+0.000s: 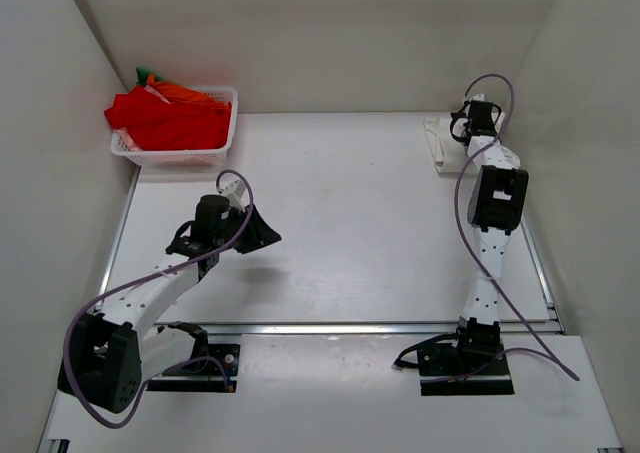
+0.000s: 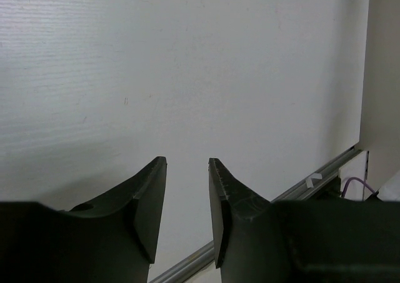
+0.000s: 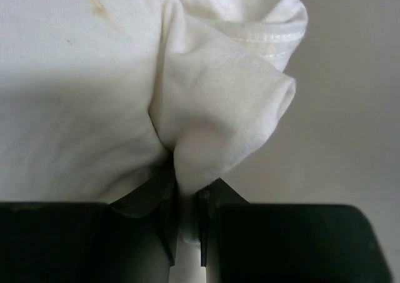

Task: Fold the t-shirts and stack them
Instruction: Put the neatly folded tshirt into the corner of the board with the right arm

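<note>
Largely cropped, the white t-shirt (image 3: 81,89) sits pinched in the right claw (image 3: 186,217).

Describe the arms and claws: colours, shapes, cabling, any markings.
Both match. The left arm and right arm have white links with black joint housings. A lilac cable loops loosely along each. The left claw and right claw each have two matte black wedge-shaped fingers with flat inner faces. No markings or labels are visible.
</note>
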`<control>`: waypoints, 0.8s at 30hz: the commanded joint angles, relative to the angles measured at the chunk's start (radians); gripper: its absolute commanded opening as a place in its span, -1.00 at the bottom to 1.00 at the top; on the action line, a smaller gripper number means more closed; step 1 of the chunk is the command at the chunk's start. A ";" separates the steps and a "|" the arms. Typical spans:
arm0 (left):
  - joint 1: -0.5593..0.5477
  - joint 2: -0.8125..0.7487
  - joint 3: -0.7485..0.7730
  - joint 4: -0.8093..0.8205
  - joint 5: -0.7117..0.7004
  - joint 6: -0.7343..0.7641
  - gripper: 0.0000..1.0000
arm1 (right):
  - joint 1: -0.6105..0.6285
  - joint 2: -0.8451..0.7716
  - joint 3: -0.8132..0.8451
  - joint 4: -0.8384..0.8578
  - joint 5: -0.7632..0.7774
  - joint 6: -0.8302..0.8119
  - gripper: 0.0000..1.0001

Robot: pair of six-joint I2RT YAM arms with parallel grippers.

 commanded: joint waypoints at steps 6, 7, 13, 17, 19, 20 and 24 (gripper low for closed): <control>0.006 -0.005 0.016 0.033 0.132 0.069 -0.02 | -0.016 0.016 0.084 0.042 0.057 0.061 0.95; 0.007 -0.010 0.036 0.022 0.135 0.089 -0.04 | -0.008 -0.010 0.084 0.051 0.077 0.057 1.00; -0.052 -0.048 0.169 -0.200 -0.032 0.199 0.97 | 0.004 -0.246 0.047 -0.010 0.129 0.120 0.98; -0.056 -0.099 0.163 -0.272 -0.090 0.219 0.95 | 0.102 -0.513 -0.132 -0.149 0.097 0.176 0.99; -0.058 -0.140 0.151 -0.285 -0.115 0.238 0.97 | 0.188 -0.607 -0.267 -0.221 0.100 0.230 0.98; -0.061 -0.157 0.155 -0.294 -0.130 0.257 0.97 | 0.214 -0.657 -0.297 -0.301 0.109 0.250 0.98; -0.049 -0.150 0.192 -0.395 -0.175 0.386 0.98 | 0.392 -0.861 -0.597 -0.473 0.149 0.379 0.99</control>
